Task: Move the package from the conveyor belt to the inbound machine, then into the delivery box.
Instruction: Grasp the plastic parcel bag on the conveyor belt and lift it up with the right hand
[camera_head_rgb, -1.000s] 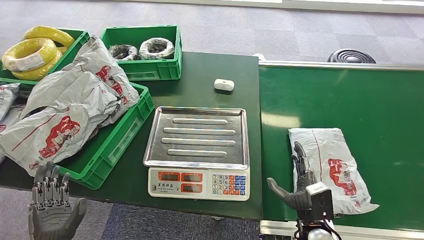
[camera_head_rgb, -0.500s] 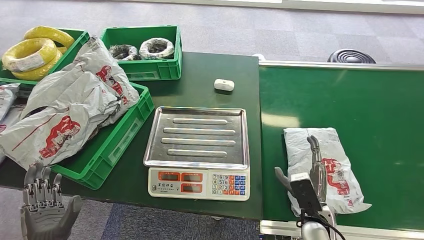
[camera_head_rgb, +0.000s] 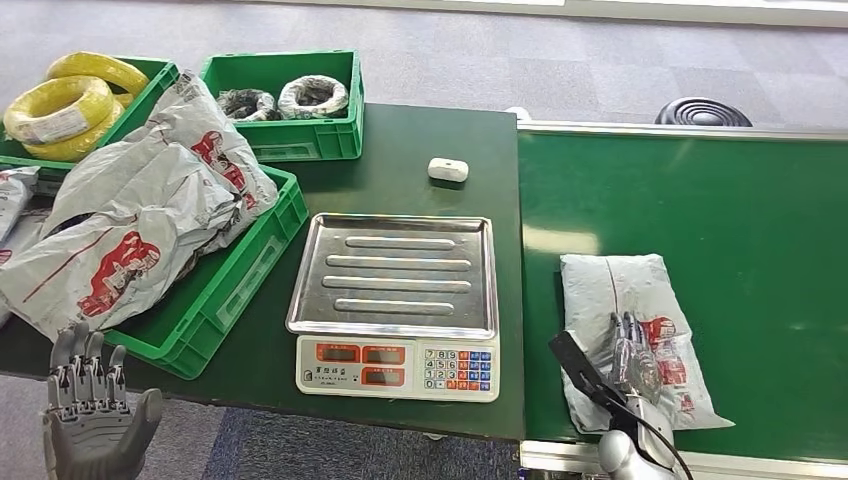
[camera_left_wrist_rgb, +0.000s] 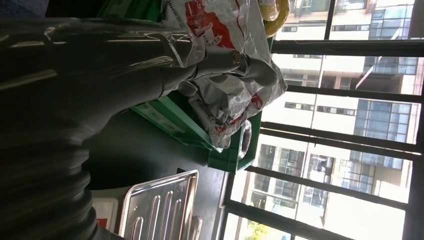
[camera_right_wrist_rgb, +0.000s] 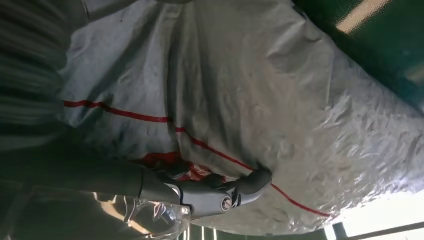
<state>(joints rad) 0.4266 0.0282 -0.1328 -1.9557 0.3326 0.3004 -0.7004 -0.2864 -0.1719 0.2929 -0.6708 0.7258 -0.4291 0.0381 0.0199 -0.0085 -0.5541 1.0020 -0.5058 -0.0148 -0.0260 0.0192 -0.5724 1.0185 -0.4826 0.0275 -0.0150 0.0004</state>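
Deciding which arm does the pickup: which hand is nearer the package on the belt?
Right. The right hand rests on the package; the left hand hangs open at the table's near side.

Dark grey left hand (camera_head_rgb: 92, 425) with segmented fingers bearing small black and silver marks at the joints, broad matte palm. Right hand (camera_head_rgb: 625, 365) darker, slim black fingers under a glossy clear film, thick grey thumb, silver rounded wrist with a thin black cable looping beside it. Close up: ribbed grey cover, a small round screw at a fingertip (camera_right_wrist_rgb: 252, 182) joint.
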